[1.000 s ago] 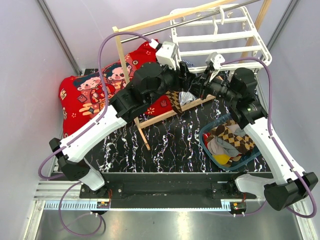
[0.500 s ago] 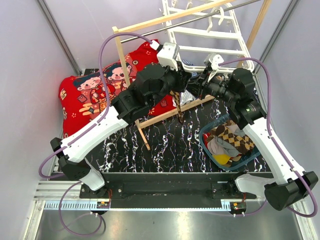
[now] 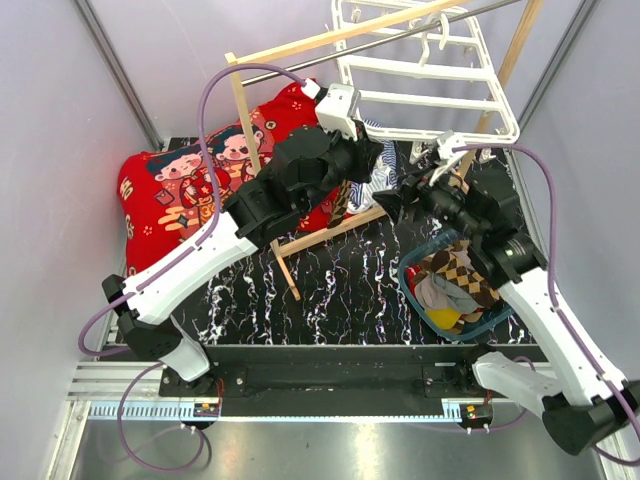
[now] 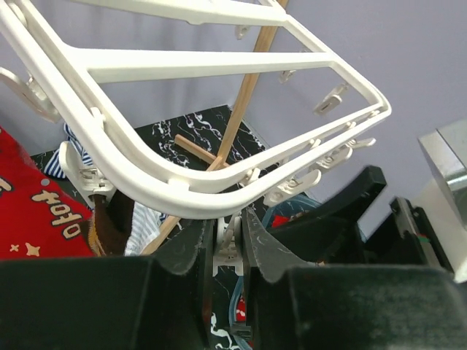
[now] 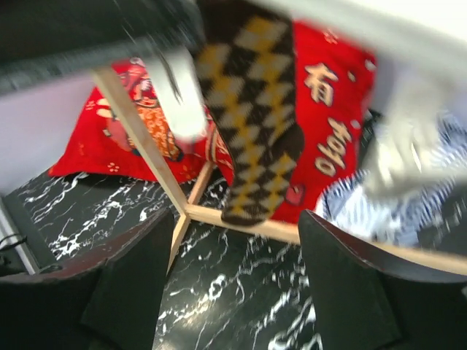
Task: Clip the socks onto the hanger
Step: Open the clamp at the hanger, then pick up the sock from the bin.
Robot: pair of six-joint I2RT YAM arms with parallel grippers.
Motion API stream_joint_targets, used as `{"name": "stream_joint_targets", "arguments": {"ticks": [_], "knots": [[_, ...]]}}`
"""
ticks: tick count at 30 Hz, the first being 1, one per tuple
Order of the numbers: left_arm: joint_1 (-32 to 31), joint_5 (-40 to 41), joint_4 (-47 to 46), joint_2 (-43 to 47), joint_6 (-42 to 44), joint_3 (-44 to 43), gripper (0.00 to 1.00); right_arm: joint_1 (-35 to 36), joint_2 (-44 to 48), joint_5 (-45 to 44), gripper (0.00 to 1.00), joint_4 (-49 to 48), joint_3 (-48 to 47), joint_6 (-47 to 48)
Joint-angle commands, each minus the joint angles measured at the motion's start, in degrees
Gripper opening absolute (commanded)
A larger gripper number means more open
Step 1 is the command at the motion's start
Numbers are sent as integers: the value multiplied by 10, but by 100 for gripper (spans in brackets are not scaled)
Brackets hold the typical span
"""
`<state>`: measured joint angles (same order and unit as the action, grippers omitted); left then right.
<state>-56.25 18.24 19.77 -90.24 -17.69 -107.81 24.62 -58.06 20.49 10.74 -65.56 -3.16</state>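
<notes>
The white hanger (image 3: 430,72) hangs tilted from the wooden rack at the back. My left gripper (image 4: 228,227) is shut on one of its small white clip pegs (image 4: 229,251) under the frame's near edge (image 4: 175,191). A brown-and-tan checkered sock (image 5: 257,109) dangles below the hanger, also visible from above as the sock (image 3: 340,203) beside the left arm. My right gripper (image 5: 237,270) stands open just in front of the sock, nothing between its fingers. More socks (image 3: 460,275) lie in the basket.
A blue basket (image 3: 408,282) sits at the right front on the black marble table. A red printed cushion (image 3: 185,185) lies at the back left. The wooden rack's pole (image 3: 330,36) and low bar (image 5: 146,142) cross the area. A blue-and-white striped cloth (image 3: 380,185) hangs nearby.
My left gripper has shut on a clip peg. My right gripper has opened, let go of the hanger and drawn back. The hanger has swung and tilted.
</notes>
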Motion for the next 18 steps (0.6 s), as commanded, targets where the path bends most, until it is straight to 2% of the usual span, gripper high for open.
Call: {"name": "stream_joint_targets", "arguments": {"ticks": [1,8,12,16,18], "knots": [[-1,12,-42,2,21,16,12,3,65,-126,80,114,23,-66],[-1,10,-72,9,26,39,13,2,103,-328,84,314,62,-174],[-1,3,-85,10,24,44,13,-2,103,-429,88,386,76,-233],[-1,-9,-88,10,17,48,13,-46,91,-455,89,423,85,-272],[-1,-10,-90,13,17,56,13,-102,88,-446,89,422,86,-273]]}}
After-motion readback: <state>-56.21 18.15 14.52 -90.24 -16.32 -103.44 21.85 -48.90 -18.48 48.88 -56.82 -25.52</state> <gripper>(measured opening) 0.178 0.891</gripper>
